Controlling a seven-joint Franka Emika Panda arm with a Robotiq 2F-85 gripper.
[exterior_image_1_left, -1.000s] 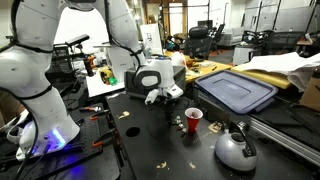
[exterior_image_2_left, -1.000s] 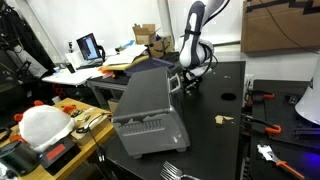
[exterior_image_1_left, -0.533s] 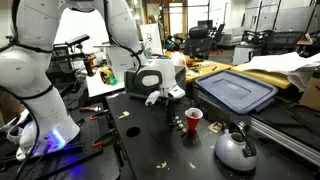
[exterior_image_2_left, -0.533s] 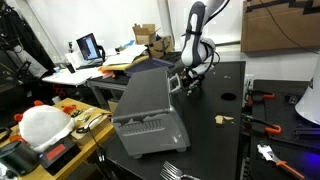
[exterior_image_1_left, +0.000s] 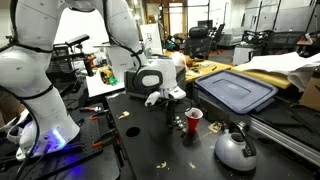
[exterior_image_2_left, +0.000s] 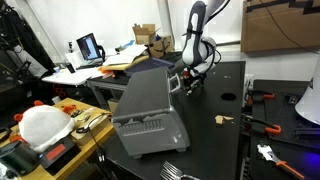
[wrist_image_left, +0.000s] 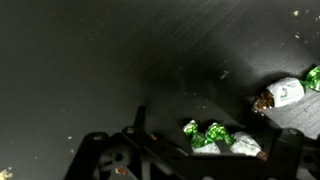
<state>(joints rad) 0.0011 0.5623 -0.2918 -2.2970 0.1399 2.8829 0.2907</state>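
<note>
- Gripper hangs low over the black desk, jaws spread wide and holding nothing.
- In the wrist view the green-wrapped candies lie on the desk right between the fingers, a bit toward the 3 o'clock side. Not touching, as far as I can tell.
- Their long axis looks roughly 9-to-3, in line with the jaw gap. Picture is dim, so not sure.
- White-wrapped candy sits at 2 o'clock, apart from the green ones, near the finger on that side.
- In an exterior view the red cup stands upright at 4 o'clock from the gripper, near but clear.
- Blue bin lid at 3 o'clock, kettle at 5 o'clock, both well apart.
- Bare desk from 7 to 10 o'clock gives open room. The desk edge is nowhere close.
</note>
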